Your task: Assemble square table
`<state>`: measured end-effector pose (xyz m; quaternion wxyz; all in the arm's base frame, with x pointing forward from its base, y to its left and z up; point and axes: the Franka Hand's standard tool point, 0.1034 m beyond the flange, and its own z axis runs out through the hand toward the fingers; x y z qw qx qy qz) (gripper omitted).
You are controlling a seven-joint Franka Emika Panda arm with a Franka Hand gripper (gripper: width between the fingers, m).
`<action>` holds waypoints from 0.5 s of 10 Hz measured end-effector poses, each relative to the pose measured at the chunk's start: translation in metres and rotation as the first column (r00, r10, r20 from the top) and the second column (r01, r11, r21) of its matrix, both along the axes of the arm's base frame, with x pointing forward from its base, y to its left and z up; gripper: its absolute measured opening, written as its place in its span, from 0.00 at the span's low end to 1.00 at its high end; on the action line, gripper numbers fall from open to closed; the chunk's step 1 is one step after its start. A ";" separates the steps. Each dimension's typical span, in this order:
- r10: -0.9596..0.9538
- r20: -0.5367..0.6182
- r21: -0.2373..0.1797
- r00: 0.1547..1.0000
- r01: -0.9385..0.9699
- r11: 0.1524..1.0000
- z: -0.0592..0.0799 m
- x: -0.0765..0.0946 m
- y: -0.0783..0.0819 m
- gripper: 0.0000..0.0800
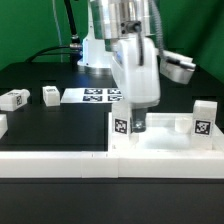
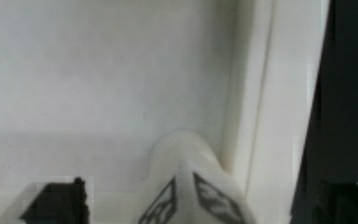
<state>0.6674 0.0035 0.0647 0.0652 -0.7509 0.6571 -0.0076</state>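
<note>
Square table top (image 1: 165,141) is seen on the counter (image 1: 50,125); one leg (image 2: 188,186) is flanked, untouched, by the gripper (image 1: 136,120), fingers (image 2: 53,201) held apart.

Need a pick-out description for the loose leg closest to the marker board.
In the exterior view, find the marker board lying flat mid-table. Just off its edge toward the exterior view's left lies a short white leg. It is the loose leg nearest the board; the other leg lies further left and shows dark tag marks.

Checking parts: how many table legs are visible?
4 legs: two at the exterior view's left; one by the gripper; one upright at its right; more may be hidden.
</note>
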 end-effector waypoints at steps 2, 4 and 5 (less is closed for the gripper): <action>0.122 0.009 -0.015 0.992 -0.122 0.992 0.000 0.000 -0.002 0.81; 0.454 -0.010 -0.083 0.891 -0.453 0.888 0.004 0.003 -0.007 0.81; 0.577 -0.029 -0.110 0.816 -0.576 0.810 0.006 0.005 -0.005 0.81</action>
